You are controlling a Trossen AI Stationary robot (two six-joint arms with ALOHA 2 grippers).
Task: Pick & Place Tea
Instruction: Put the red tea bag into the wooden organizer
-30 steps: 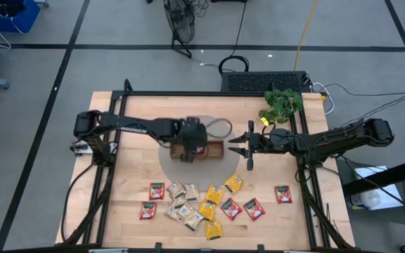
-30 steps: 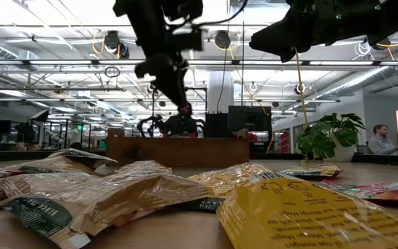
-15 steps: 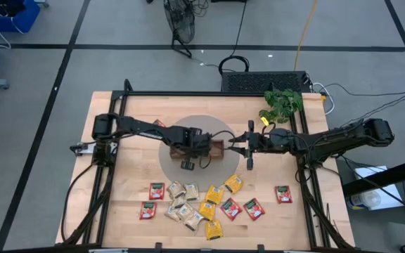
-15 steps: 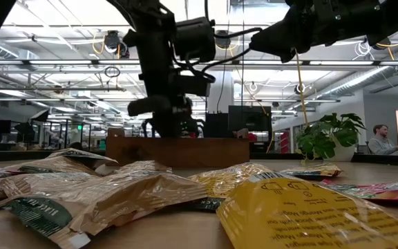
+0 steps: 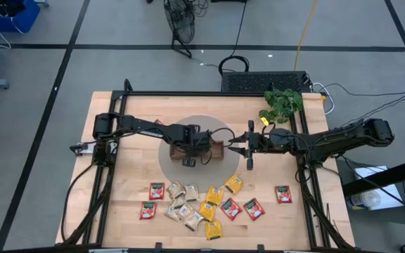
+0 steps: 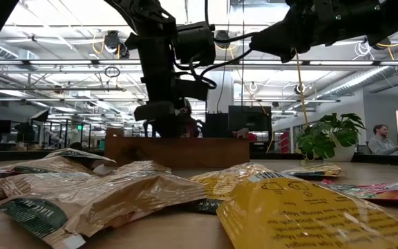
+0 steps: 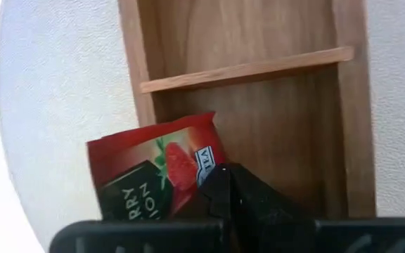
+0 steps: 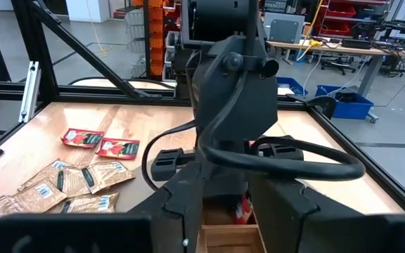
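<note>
The left gripper (image 5: 188,161), closed, sits low at the tray (image 7: 245,105), pinching a red sachet (image 7: 157,172) seemingly to place it. The right gripper (image 5: 235,147) waits beside, half-open. Other sachets (image 5: 201,202) lie near.

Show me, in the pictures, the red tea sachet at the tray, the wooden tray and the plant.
red tea sachet (image 7: 157,165), left wrist view, printed face.
wooden tray (image 7: 248,69), left wrist view, divider.
plant (image 5: 281,103), high view, leaves.
</note>
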